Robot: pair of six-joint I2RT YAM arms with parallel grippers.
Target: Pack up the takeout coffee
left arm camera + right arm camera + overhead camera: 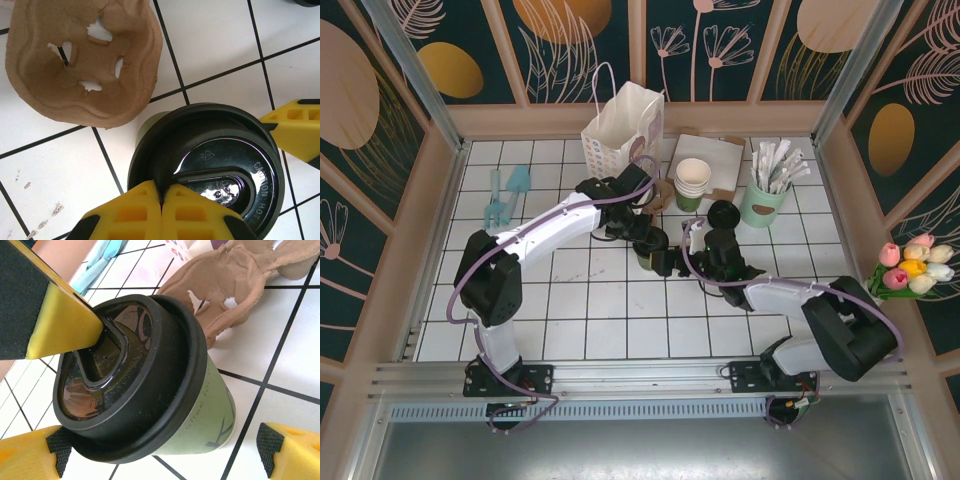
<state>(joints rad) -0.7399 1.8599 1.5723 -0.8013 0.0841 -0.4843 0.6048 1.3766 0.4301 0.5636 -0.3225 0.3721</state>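
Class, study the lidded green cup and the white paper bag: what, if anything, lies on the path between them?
The brown pulp cup carrier lies on the tiles right beside the takeout coffee, on the side toward the white paper bag. The left arm also stretches across that area.

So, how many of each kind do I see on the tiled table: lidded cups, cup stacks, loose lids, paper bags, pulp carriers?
Lidded green cup: 1
Stack of lidless cups: 1
Loose black lid: 1
White paper bag: 1
Brown pulp carrier: 1
Total: 5
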